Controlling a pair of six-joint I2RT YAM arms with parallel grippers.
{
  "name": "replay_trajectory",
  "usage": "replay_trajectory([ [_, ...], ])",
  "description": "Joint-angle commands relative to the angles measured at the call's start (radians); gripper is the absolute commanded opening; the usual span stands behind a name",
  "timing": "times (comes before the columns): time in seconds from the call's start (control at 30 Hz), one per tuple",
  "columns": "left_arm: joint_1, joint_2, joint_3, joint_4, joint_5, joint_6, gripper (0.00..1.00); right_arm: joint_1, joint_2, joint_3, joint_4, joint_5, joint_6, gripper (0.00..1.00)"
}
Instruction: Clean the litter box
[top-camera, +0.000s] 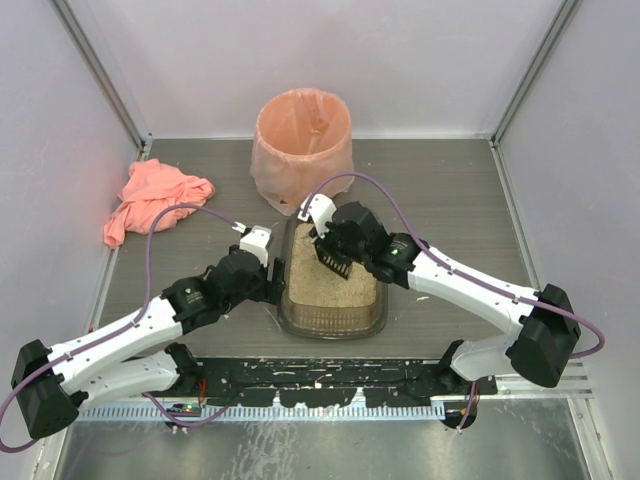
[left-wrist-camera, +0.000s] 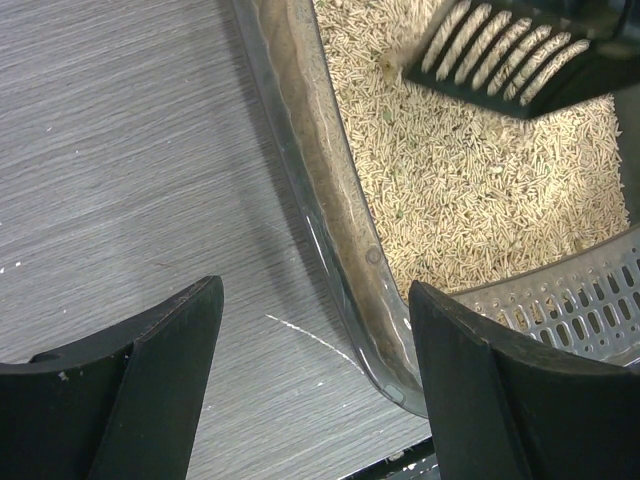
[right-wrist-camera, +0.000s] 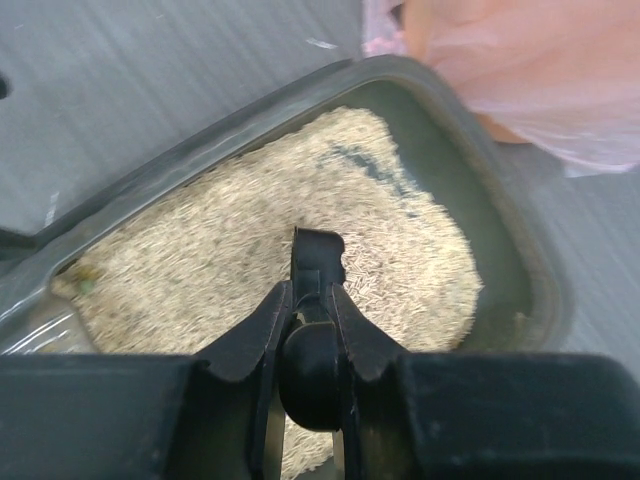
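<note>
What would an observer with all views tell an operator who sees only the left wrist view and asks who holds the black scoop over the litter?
Observer: The right gripper is shut on the scoop, gripping its handle.
Operator: Where is the bin?
Observer: The bin, lined with a peach bag, stands just beyond the far end of the litter box.
Operator: Anything else on the table?
Observer: A pink cloth lies crumpled at the far left.

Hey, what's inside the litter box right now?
Beige pellets fill the litter box; the right gripper holds a black slotted scoop there. Anything buried underneath is hidden.
</note>
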Motion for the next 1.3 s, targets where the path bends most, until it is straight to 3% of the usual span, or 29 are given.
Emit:
replay_trajectory([
  [0.0, 0.003, 0.000, 0.003, 0.051, 0.008, 0.006, 0.76, -0.005, -0.013, 0.014, 0.144, 0.229, -0.076, 0.01],
  [0.13, 0.004, -0.002, 0.000, 0.052, 0.009, 0.004, 0.76, -0.006, -0.001, 0.041, 0.184, 0.283, -0.090, 0.01],
  [0.4, 0.004, -0.014, -0.001, 0.049, 0.012, 0.002, 0.76, -0.005, 0.007, 0.122, 0.130, 0.218, -0.005, 0.01],
  [0.8, 0.004, -0.002, 0.003, 0.059, 0.021, 0.006, 0.76, -0.002, 0.158, 0.212, -0.076, 0.489, 0.116, 0.01],
  [1.27, 0.005, 0.006, 0.011, 0.062, 0.035, 0.005, 0.76, -0.013, 0.209, 0.198, -0.160, 0.468, 0.317, 0.01],
])
